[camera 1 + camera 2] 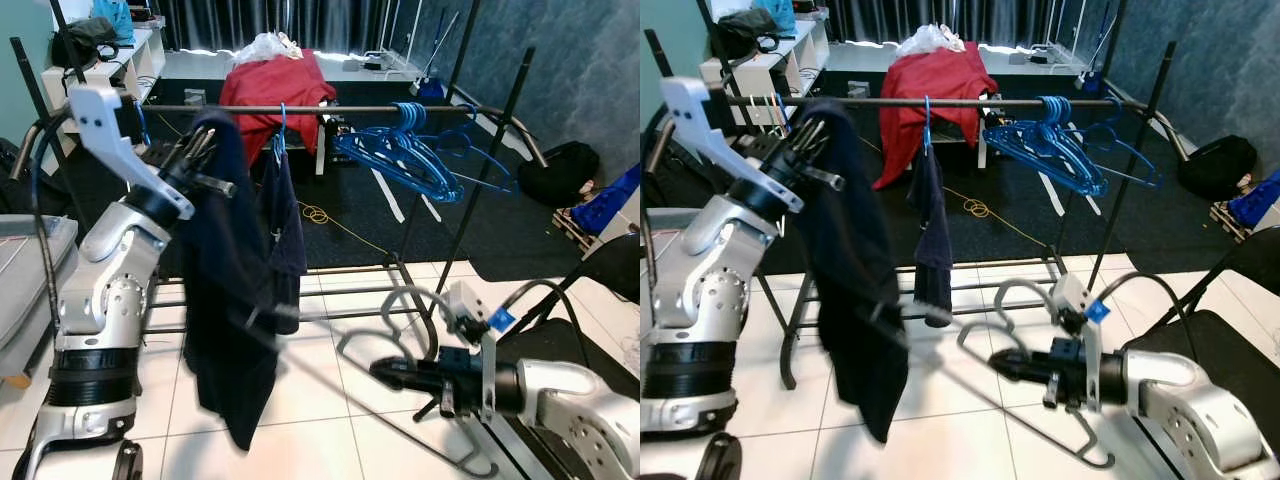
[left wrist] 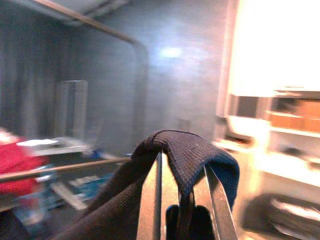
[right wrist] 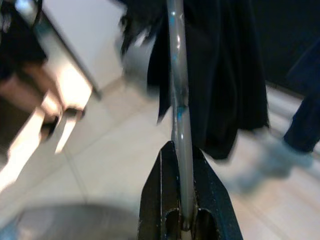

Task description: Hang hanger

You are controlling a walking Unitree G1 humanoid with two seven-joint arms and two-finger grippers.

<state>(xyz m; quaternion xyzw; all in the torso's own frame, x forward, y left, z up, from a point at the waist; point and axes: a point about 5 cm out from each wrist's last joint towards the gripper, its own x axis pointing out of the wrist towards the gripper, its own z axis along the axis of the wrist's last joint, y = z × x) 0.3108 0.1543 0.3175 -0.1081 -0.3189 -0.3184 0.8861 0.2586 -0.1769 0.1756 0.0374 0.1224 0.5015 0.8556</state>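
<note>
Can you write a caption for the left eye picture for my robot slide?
Left gripper holds up a dark garment by the clothes rail while the right gripper grips a grey hanger low down.

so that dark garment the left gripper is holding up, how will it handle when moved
Probably floppy: the dark garment hangs limp from the left gripper and folds over its fingers. It looks fairly light, though apt to swing, and may slip off, being merely draped.

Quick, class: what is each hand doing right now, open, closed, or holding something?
Left hand: closed on the dark garment, held up.
Right hand: closed on a grey hanger, held low.
</note>
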